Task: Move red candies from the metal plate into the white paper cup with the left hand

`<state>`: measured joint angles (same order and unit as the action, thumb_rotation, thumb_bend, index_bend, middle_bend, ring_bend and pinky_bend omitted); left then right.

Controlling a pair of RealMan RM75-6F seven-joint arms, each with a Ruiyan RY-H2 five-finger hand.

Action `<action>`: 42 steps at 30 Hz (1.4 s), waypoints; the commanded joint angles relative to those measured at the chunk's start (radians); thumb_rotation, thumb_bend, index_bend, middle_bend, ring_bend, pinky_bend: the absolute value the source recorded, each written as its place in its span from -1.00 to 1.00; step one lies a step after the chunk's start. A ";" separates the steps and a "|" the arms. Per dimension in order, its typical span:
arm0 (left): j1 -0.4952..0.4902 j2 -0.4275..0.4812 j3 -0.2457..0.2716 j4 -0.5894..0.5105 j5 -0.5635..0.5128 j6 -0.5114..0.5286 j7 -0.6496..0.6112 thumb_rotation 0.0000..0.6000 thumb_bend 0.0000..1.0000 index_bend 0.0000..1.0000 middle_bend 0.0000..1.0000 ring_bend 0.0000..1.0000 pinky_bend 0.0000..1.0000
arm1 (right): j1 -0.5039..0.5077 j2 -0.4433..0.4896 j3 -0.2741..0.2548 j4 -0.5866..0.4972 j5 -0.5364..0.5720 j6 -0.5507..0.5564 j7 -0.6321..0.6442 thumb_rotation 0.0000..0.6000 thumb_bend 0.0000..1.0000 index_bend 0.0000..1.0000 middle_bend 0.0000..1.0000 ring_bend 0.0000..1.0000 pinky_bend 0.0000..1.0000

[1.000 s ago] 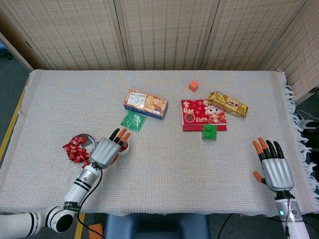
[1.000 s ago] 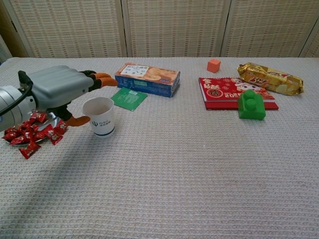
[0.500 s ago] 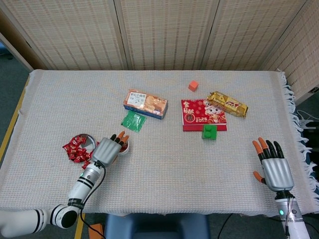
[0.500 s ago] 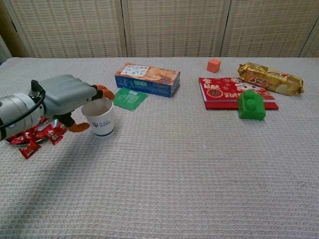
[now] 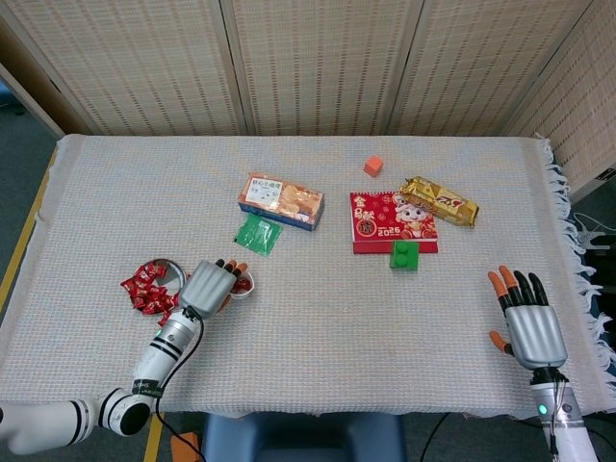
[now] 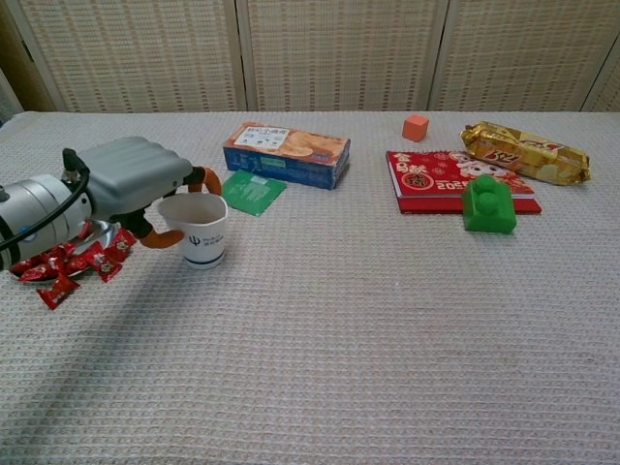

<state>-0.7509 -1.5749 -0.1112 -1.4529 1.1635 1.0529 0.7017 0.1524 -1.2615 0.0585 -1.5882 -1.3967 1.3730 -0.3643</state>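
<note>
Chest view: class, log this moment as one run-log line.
left hand: fingers around white paper cup | red candies: on metal plate | right hand: open, idle

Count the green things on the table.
2: a flat green packet in front of the biscuit box, and a green block at the red card's near edge. None looks hidden.

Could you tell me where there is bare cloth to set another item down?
The near half of the table is bare, from the white paper cup across to the right hand. Bare too: the far left corner. Crowded: red candies and left hand by the cup; the middle row from biscuit box to snack bar.
</note>
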 commanded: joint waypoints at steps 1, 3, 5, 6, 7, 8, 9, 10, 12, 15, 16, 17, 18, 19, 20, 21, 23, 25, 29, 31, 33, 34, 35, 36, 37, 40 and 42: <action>-0.006 0.000 -0.016 0.021 0.009 0.003 -0.023 1.00 -0.25 -0.49 -0.31 -0.17 0.86 | 0.001 0.000 0.002 0.001 0.006 -0.003 -0.001 1.00 -0.77 -1.00 -1.00 -1.00 -0.97; -0.014 -0.001 -0.031 0.040 0.000 -0.006 -0.036 1.00 -0.25 -0.49 -0.31 -0.17 0.86 | 0.002 -0.001 0.005 0.001 0.012 -0.005 -0.003 1.00 -0.77 -1.00 -1.00 -1.00 -0.96; -0.028 -0.005 -0.051 0.071 -0.020 -0.026 -0.052 1.00 -0.25 -0.49 -0.31 -0.18 0.86 | 0.004 -0.003 0.007 0.003 0.018 -0.008 -0.007 1.00 -0.77 -1.00 -1.00 -1.00 -0.96; -0.034 -0.008 -0.060 0.087 -0.031 -0.038 -0.058 1.00 -0.25 -0.49 -0.31 -0.18 0.86 | 0.004 -0.004 0.008 0.003 0.021 -0.010 -0.009 1.00 -0.77 -1.00 -1.00 -1.00 -0.96; -0.041 -0.011 -0.068 0.105 -0.045 -0.049 -0.060 1.00 -0.25 -0.49 -0.31 -0.18 0.86 | 0.004 -0.004 0.009 0.004 0.025 -0.010 -0.011 1.00 -0.77 -1.00 -1.00 -1.00 -0.96; -0.050 -0.014 -0.078 0.127 -0.065 -0.063 -0.057 1.00 -0.25 -0.49 -0.32 -0.19 0.86 | 0.004 -0.005 0.011 0.003 0.029 -0.010 -0.015 1.00 -0.77 -1.00 -1.00 -1.00 -0.96; -0.057 -0.017 -0.086 0.144 -0.081 -0.074 -0.055 1.00 -0.25 -0.49 -0.32 -0.19 0.86 | 0.004 -0.005 0.011 0.002 0.031 -0.009 -0.016 1.00 -0.77 -1.00 -1.00 -1.00 -0.96; -0.064 -0.021 -0.095 0.164 -0.103 -0.086 -0.050 1.00 -0.25 -0.49 -0.32 -0.19 0.86 | 0.003 -0.005 0.012 0.001 0.030 -0.005 -0.017 1.00 -0.77 -1.00 -1.00 -1.00 -0.96; -0.073 -0.023 -0.104 0.188 -0.130 -0.101 -0.044 1.00 -0.25 -0.49 -0.32 -0.20 0.85 | 0.000 -0.004 0.013 0.000 0.028 0.003 -0.018 1.00 -0.77 -1.00 -1.00 -1.00 -0.95; -0.079 -0.023 -0.107 0.216 -0.164 -0.117 -0.035 1.00 -0.26 -0.49 -0.32 -0.21 0.85 | -0.003 -0.004 0.012 -0.002 0.027 0.010 -0.020 1.00 -0.77 -1.00 -1.00 -1.00 -0.95; -0.081 -0.024 -0.106 0.224 -0.172 -0.119 -0.032 1.00 -0.26 -0.49 -0.33 -0.21 0.85 | -0.003 -0.005 0.013 -0.002 0.028 0.010 -0.021 1.00 -0.77 -1.00 -1.00 -1.00 -0.95; -0.082 -0.025 -0.105 0.230 -0.175 -0.118 -0.029 1.00 -0.26 -0.49 -0.33 -0.21 0.85 | -0.002 -0.006 0.012 -0.002 0.028 0.010 -0.022 1.00 -0.77 -1.00 -1.00 -1.00 -0.95; -0.083 -0.026 -0.104 0.235 -0.178 -0.118 -0.028 1.00 -0.26 -0.49 -0.33 -0.21 0.86 | -0.002 -0.006 0.012 -0.001 0.028 0.009 -0.023 1.00 -0.77 -1.00 -1.00 -1.00 -0.95; -0.084 -0.027 -0.104 0.240 -0.183 -0.118 -0.027 1.00 -0.26 -0.49 -0.33 -0.21 0.85 | -0.002 -0.007 0.012 -0.001 0.029 0.009 -0.024 1.00 -0.77 -1.00 -1.00 -1.00 -0.95; -0.085 -0.027 -0.103 0.241 -0.187 -0.121 -0.027 1.00 -0.26 -0.51 -0.33 -0.21 0.86 | -0.002 -0.008 0.012 -0.001 0.029 0.008 -0.025 1.00 -0.77 -1.00 -1.00 -1.00 -0.95; -0.086 -0.026 -0.103 0.243 -0.192 -0.124 -0.027 1.00 -0.26 -0.52 -0.33 -0.21 0.86 | -0.001 -0.008 0.012 -0.001 0.030 0.008 -0.026 1.00 -0.77 -1.00 -1.00 -1.00 -0.95; -0.088 -0.024 -0.101 0.246 -0.204 -0.131 -0.024 1.00 -0.26 -0.57 -0.35 -0.24 0.85 | -0.001 -0.009 0.011 -0.001 0.030 0.008 -0.027 1.00 -0.77 -1.00 -1.00 -1.00 -0.95; -0.090 -0.022 -0.098 0.248 -0.217 -0.137 -0.018 1.00 -0.26 -0.60 -0.39 -0.28 0.85 | -0.002 -0.009 0.011 -0.001 0.029 0.010 -0.029 1.00 -0.77 -1.00 -1.00 -1.00 -0.95; -0.092 -0.012 -0.094 0.239 -0.241 -0.140 -0.005 1.00 -0.26 -0.75 -0.59 -0.41 0.87 | -0.003 -0.009 0.010 -0.002 0.029 0.012 -0.030 1.00 -0.77 -1.00 -1.00 -1.00 -0.95; -0.092 -0.005 -0.093 0.228 -0.253 -0.137 0.004 1.00 -0.26 -0.86 -0.71 -0.49 0.87 | -0.003 -0.010 0.010 -0.002 0.028 0.012 -0.030 1.00 -0.77 -1.00 -1.00 -1.00 -0.95; -0.092 0.005 -0.092 0.212 -0.267 -0.136 0.012 1.00 -0.25 -0.97 -0.85 -0.60 0.88 | -0.003 -0.009 0.009 -0.002 0.028 0.012 -0.030 1.00 -0.77 -1.00 -1.00 -1.00 -0.95; -0.092 0.012 -0.091 0.199 -0.278 -0.134 0.019 1.00 -0.25 -0.99 -0.89 -0.65 0.88 | -0.003 -0.009 0.009 -0.003 0.028 0.012 -0.031 1.00 -0.77 -1.00 -1.00 -1.00 -0.95; -0.092 0.018 -0.090 0.189 -0.287 -0.133 0.027 1.00 -0.25 -1.00 -0.94 -0.70 0.88 | -0.003 -0.009 0.009 -0.003 0.028 0.012 -0.031 1.00 -0.77 -1.00 -1.00 -1.00 -0.95; -0.092 0.025 -0.088 0.178 -0.299 -0.132 0.037 1.00 -0.26 -1.00 -0.97 -0.73 0.88 | -0.003 -0.009 0.009 -0.003 0.027 0.013 -0.031 1.00 -0.77 -1.00 -1.00 -1.00 -0.95; -0.093 0.033 -0.085 0.161 -0.315 -0.131 0.053 1.00 -0.26 -1.00 -0.99 -0.75 0.88 | -0.003 -0.009 0.009 -0.003 0.027 0.013 -0.032 1.00 -0.77 -1.00 -1.00 -1.00 -0.95; -0.093 0.052 -0.076 0.121 -0.334 -0.118 0.077 1.00 -0.26 -1.00 -1.00 -0.79 0.88 | -0.004 -0.010 0.008 -0.003 0.025 0.015 -0.033 1.00 -0.77 -1.00 -1.00 -1.00 -0.95; -0.089 0.064 -0.069 0.093 -0.325 -0.098 0.080 1.00 -0.26 -1.00 -1.00 -0.80 0.88 | -0.005 -0.010 0.007 -0.004 0.024 0.016 -0.033 1.00 -0.77 -1.00 -1.00 -1.00 -0.95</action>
<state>-0.8425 -1.5237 -0.1879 -1.3398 0.8374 0.9391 0.7737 0.1480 -1.2712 0.0652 -1.5922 -1.3733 1.3888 -0.3969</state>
